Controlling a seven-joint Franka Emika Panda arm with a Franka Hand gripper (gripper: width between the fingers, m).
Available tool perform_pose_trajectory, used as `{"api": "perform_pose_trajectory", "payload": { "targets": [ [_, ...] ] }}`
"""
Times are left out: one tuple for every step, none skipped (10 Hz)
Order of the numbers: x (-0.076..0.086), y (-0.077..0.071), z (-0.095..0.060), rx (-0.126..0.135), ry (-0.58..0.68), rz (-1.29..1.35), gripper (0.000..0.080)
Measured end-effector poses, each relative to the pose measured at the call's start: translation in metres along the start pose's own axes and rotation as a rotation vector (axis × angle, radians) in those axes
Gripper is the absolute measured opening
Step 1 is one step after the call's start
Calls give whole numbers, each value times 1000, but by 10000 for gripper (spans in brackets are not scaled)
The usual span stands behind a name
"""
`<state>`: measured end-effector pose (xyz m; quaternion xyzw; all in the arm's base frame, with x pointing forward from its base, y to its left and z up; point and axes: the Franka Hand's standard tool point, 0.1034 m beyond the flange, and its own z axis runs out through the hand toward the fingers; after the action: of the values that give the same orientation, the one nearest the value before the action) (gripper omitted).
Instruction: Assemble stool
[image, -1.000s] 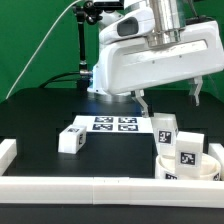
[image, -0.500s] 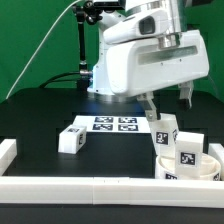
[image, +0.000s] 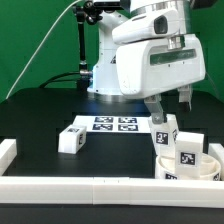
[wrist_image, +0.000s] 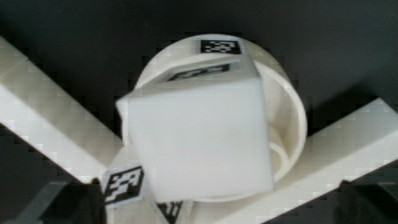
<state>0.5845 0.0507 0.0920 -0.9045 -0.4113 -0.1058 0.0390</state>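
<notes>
three legs stand in the exterior view: left leg (image: 70, 139) beside the marker board (image: 113, 123), mid leg (image: 165, 130) upright on the seat (image: 173, 172), right leg (image: 188, 150) on the seat. gripper (image: 170, 104) hangs over the mid leg, fingers spread wide, nothing pinched. wrist view shows that leg close up.

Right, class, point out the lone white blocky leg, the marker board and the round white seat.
Lone white blocky leg (image: 70, 141): exterior view, front face.
Marker board (image: 113, 124): exterior view, centre.
Round white seat (image: 170, 169): exterior view, rim.
</notes>
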Motion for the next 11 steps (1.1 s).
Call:
{"api": "perform_pose_trajectory", "payload": {
  "targets": [
    [-3,1,4,2,-1,5,619],
    [-6,0,8,6,-4,9,619],
    [-6,0,8,8,-4,9,446],
    [-6,0,8,8,-4,10,336],
    [-6,0,8,8,-4,26,336],
    [-6,0,9,8,-4,39,336],
    [-6,0,9,8,-4,39,336],
    [-6,0,9,8,-4,77,336],
    [-7,1,9,11,13,239,336],
    [-9,2,10,25,30,414,336],
    [-10,6,9,43,63,676,337]
  ]
}}
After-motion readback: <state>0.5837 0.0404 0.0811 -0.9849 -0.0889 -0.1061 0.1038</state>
